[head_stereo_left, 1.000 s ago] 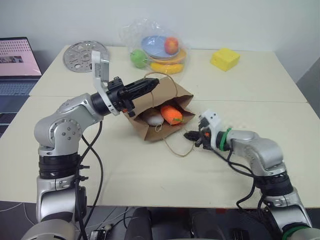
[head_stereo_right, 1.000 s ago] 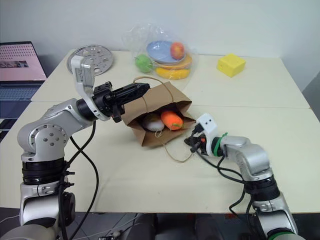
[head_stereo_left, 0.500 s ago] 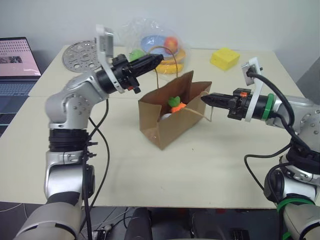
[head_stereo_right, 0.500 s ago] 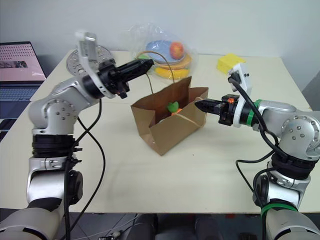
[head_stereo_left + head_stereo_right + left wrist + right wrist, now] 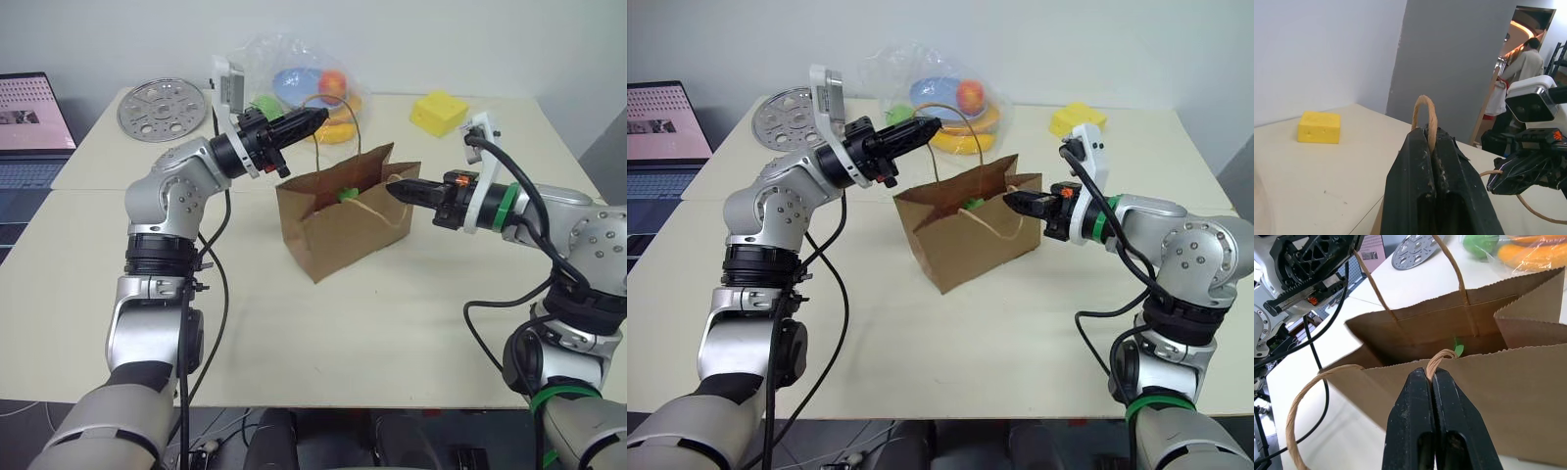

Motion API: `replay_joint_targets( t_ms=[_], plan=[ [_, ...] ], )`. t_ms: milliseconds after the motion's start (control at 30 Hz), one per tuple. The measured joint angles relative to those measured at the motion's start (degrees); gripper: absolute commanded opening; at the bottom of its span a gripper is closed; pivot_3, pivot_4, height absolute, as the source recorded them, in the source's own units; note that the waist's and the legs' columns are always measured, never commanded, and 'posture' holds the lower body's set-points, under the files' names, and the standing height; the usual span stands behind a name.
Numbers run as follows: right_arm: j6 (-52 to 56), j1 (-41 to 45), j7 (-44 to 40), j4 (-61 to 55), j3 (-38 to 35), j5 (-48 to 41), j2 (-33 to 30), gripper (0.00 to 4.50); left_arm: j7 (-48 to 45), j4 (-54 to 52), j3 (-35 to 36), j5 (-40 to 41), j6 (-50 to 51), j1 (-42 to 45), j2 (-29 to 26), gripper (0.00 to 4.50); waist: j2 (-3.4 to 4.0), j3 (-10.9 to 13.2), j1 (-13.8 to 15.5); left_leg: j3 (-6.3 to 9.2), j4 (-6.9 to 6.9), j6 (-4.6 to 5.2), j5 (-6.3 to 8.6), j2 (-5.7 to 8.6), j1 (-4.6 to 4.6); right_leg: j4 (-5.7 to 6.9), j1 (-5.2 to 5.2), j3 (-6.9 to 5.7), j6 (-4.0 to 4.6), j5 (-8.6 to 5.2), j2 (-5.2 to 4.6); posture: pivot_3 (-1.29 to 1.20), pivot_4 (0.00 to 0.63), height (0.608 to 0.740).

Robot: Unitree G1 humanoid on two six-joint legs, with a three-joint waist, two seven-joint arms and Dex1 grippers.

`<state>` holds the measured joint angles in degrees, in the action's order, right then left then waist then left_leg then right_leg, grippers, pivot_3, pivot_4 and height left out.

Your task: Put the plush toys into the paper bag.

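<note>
The brown paper bag (image 5: 343, 220) stands upright in the middle of the table with its mouth open. My left gripper (image 5: 319, 115) is above the bag's far side, shut on one tan loop handle (image 5: 1425, 105). My right gripper (image 5: 393, 190) is at the bag's right rim, shut on the other handle (image 5: 1442, 355). The plush toys sit inside the bag, where a green tip (image 5: 345, 194) of one shows above the rim. The rest of the toys is hidden by the bag's walls.
A clear plastic bag (image 5: 304, 88) of toy fruits and plates lies at the table's far side, behind the left gripper. A yellow foam cube (image 5: 439, 113) sits at the far right, a perforated metal disc (image 5: 162, 98) and a laptop (image 5: 34, 113) at the far left. A person (image 5: 1525, 61) stands in a doorway.
The bag lay on its side with the toys showing. The right gripper rose with its handle, and the bag now stands upright between the grippers.
</note>
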<state>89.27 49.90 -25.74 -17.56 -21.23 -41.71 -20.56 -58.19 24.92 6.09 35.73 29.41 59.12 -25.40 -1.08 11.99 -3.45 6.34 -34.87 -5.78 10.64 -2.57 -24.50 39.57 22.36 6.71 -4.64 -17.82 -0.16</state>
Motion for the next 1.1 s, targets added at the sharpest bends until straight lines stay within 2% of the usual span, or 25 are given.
replay_joint_targets(
  t_ms=[233,267,333,400,600,667,700,767,900,1000,1100],
  plan=[
    [-0.1,0.4,1.9,1.6,0.0,0.0,0.5,0.02,-1.2,1.1,-0.2,-2.0,-1.3,0.1,0.0,0.0,0.0,0.0,0.0,0.01,0.0,0.0,0.0,0.0,0.0,0.0,0.0,0.0,0.0,0.0,0.0,0.0,0.15,0.74],
    [-0.1,0.4,2.1,1.6,-0.1,0.0,0.5,0.2,-1.3,1.2,-0.5,-2.6,-1.2,0.1,-0.1,0.0,0.0,0.0,0.0,0.0,0.0,0.0,0.0,0.0,0.0,0.0,0.0,-0.01,0.0,0.0,0.0,0.0,0.15,0.74],
    [-0.1,0.4,2.2,1.6,-0.1,-0.2,0.5,0.68,-1.9,0.7,-1.6,-3.9,-1.2,-0.5,-0.8,0.42,0.0,0.0,0.0,0.0,0.01,0.0,0.0,0.0,0.0,0.0,0.0,0.0,0.0,0.0,0.0,0.0,0.15,0.74],
    [-0.1,0.4,2.1,1.4,-0.1,-0.5,0.4,1.34,-3.1,-0.3,-2.3,-5.1,-1.3,-2.4,-1.8,0.93,0.02,0.0,-0.2,0.0,0.02,0.0,0.0,0.0,0.0,0.0,0.0,0.0,0.0,0.0,0.0,0.0,0.15,0.74],
    [0.0,0.5,0.8,-1.0,0.0,-2.8,-2.6,3.58,-4.0,-3.5,-2.4,-5.7,-0.7,-4.5,-4.6,2.89,0.04,0.0,-0.3,0.02,0.02,0.0,0.0,-0.01,-0.03,-0.04,0.0,-0.02,0.01,-0.01,0.0,0.0,0.15,0.74],
    [0.0,0.5,-0.9,-1.4,0.7,-4.2,-5.8,4.29,-3.7,-4.7,-2.2,-5.7,-0.7,-4.6,-5.4,3.51,0.06,0.0,-0.2,0.02,0.02,0.0,0.0,0.01,-0.04,-0.04,0.01,-0.02,0.01,-0.01,-0.01,0.0,0.15,0.74],
    [-0.1,0.5,-1.9,-1.9,0.9,-4.7,-7.6,4.5,-3.6,-5.0,-2.0,-5.7,-0.7,-4.9,-6.1,3.83,0.06,0.0,-0.1,0.02,0.02,0.0,0.0,0.0,-0.04,-0.06,0.0,-0.02,0.01,-0.01,-0.01,0.0,0.15,0.74],
    [-1.4,0.2,-5.1,-2.9,2.2,-5.8,-13.3,4.5,-3.1,-5.4,-1.0,-5.7,-0.4,-6.1,-7.8,4.46,0.08,0.1,-0.1,0.01,0.03,0.01,0.01,0.0,-0.04,-0.1,0.0,-0.02,0.0,-0.01,-0.01,0.0,0.15,0.74],
    [-8.0,-3.2,-13.5,-5.1,4.1,-6.9,-23.8,4.5,-3.3,-6.5,0.4,-5.5,0.6,-8.8,-9.5,4.49,0.08,0.0,0.0,0.01,0.04,0.01,0.01,-0.01,-0.05,-0.19,-0.02,-0.04,0.0,-0.01,-0.02,0.0,0.15,0.74],
    [-16.6,-8.8,-19.7,-6.2,7.0,-4.3,-31.6,4.5,-4.3,-7.4,1.0,-5.1,1.6,-11.1,-10.9,4.49,0.08,0.1,0.1,-0.02,0.02,0.01,0.01,-0.01,-0.05,-0.25,-0.03,-0.03,0.0,-0.01,-0.02,0.0,0.15,0.74],
    [-22.2,-11.9,-23.8,-6.3,7.7,-2.8,-35.2,4.5,-5.3,-7.5,1.5,-4.6,2.6,-12.6,-11.6,4.49,0.08,0.1,0.1,-0.03,0.01,0.01,0.01,-0.02,-0.05,-0.26,-0.04,-0.02,-0.01,-0.01,-0.02,0.0,0.15,0.74]
  ],
)
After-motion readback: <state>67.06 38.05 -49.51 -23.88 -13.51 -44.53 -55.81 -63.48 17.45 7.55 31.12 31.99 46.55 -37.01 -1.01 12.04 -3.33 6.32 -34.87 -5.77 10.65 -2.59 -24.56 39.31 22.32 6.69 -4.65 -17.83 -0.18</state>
